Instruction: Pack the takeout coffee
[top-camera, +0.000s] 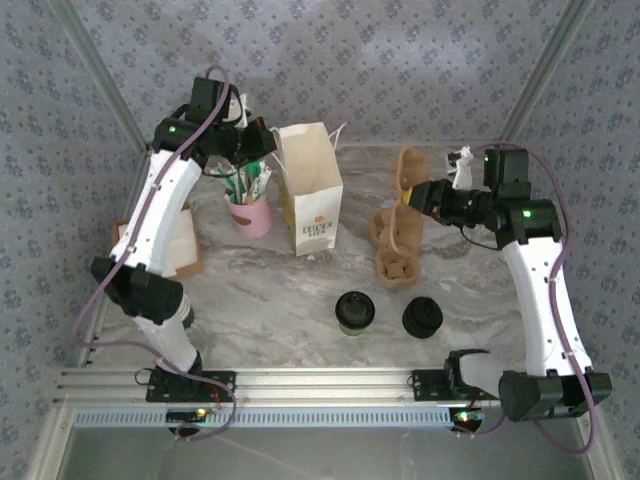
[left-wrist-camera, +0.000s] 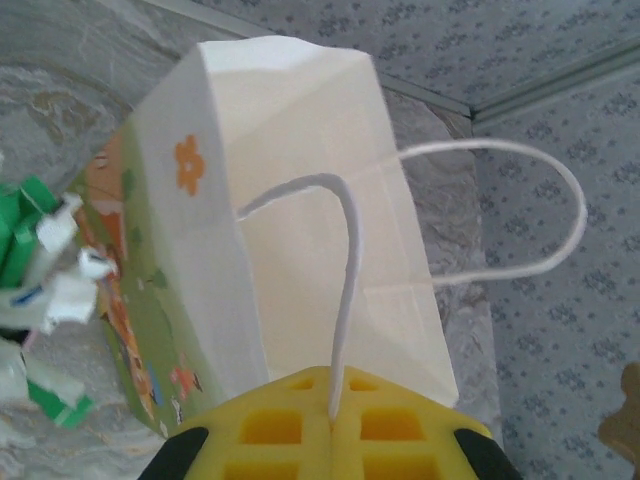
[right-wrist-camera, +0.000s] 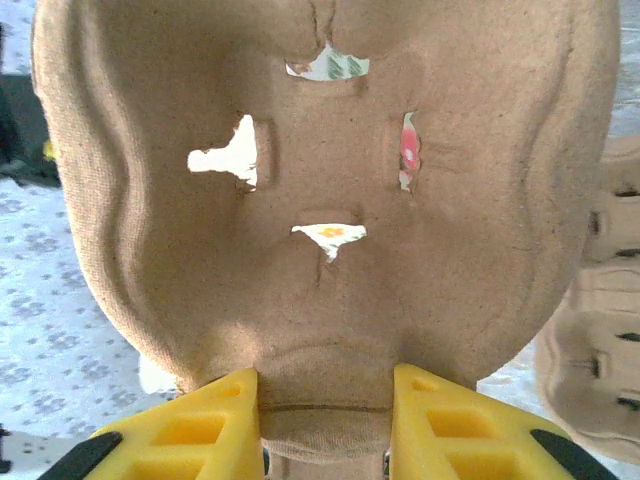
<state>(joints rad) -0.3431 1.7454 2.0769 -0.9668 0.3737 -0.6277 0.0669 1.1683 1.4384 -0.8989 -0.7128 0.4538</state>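
1. The left claw (left-wrist-camera: 335, 405) is clenching the thin handle (left-wrist-camera: 347, 250) of the white bag (left-wrist-camera: 300, 190); a hard pull is risking tipping it onto the pink cup (top-camera: 251, 214).
2. The right claw (right-wrist-camera: 325, 400) is grasping a cardboard tray (right-wrist-camera: 320, 180) by its narrow middle, where it may be slipping.
3. The coffee (top-camera: 354, 311) is standing on the marbled desk (top-camera: 270, 300), well apart from the bag, with patterned walls (top-camera: 400, 60) enclosing it.
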